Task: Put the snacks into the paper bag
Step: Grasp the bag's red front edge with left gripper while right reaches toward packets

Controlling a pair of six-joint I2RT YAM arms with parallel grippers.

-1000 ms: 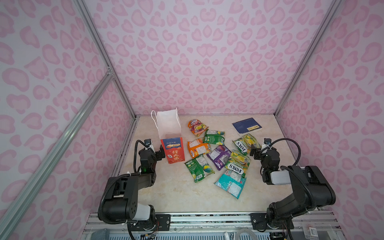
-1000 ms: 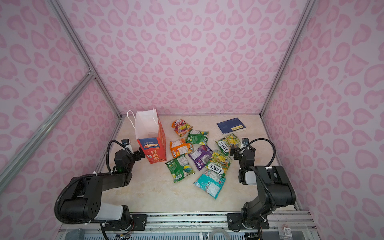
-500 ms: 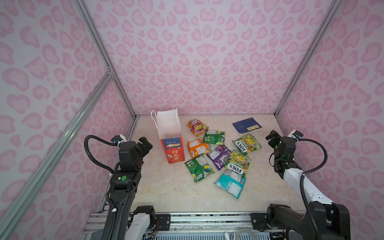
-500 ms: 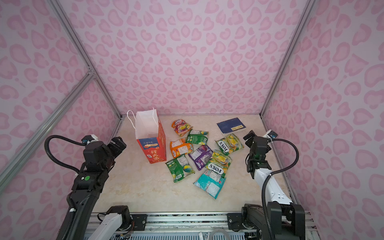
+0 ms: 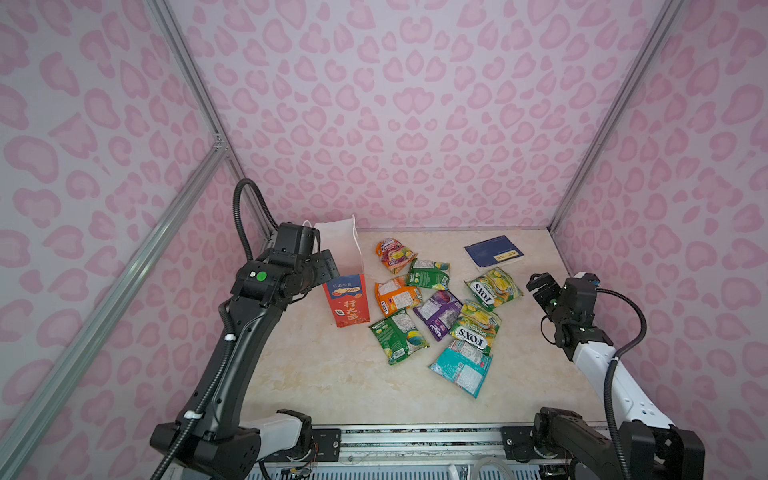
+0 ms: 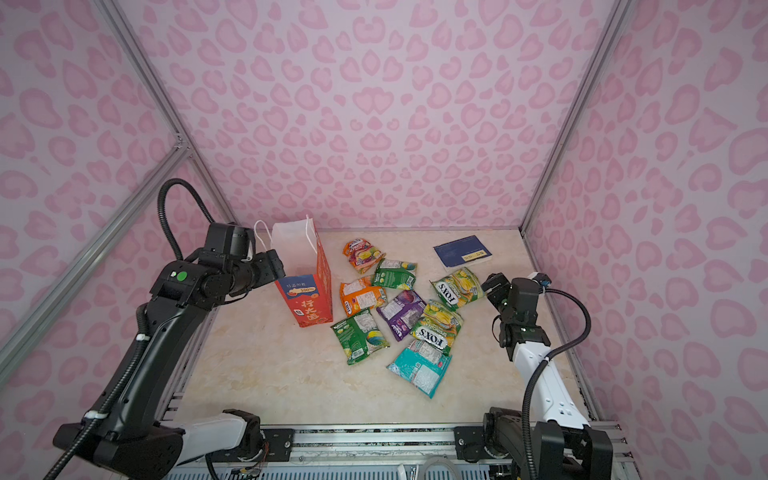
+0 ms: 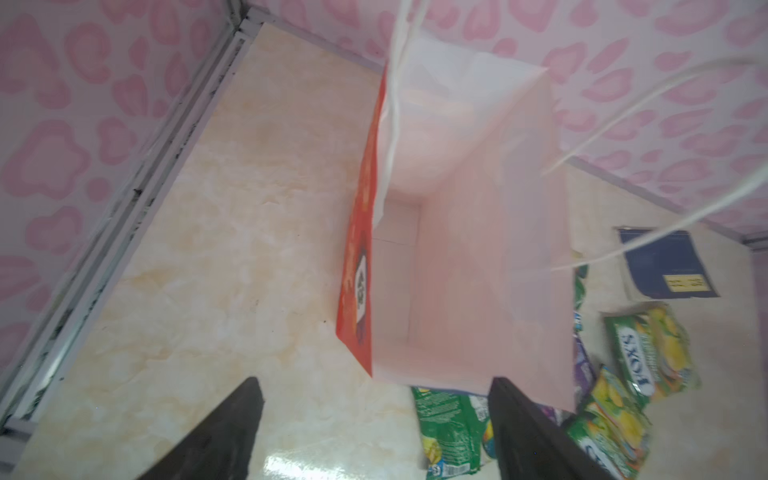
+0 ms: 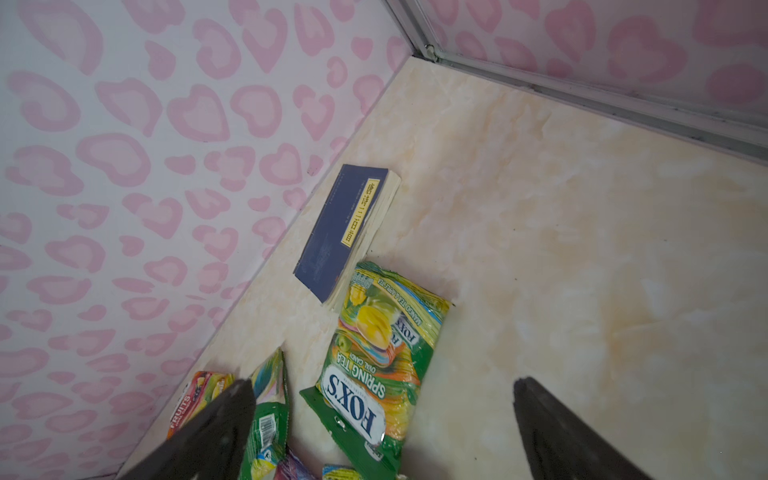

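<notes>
Top views: snacks (image 5: pixel 440 313) scattered on cream marbled tabletop (image 5: pixel 328 374), pink heart-print walls (image 5: pixel 415 104).

Glossy black jointed left arm (image 5: pixel 245 332) at front left, round green dot (image 5: pixel 261 275) on the wrist housing. Ribbed black cable hose (image 5: pixel 237 212) arching off the top, cinched with white ties (image 5: pixel 228 338) along the link. Matte black wedge fingers (image 7: pixel 232 428) on the left gripper (image 7: pixel 374 380). Over to the right arm (image 5: pixel 602 365): black wrist blocks, smooth white forearm shell (image 5: pixel 631 399) dotted with small dark screw holes, another ribbed black hose (image 5: pixel 643 328). Plain white base cover (image 5: pixel 278 428) on the left side too.
</notes>
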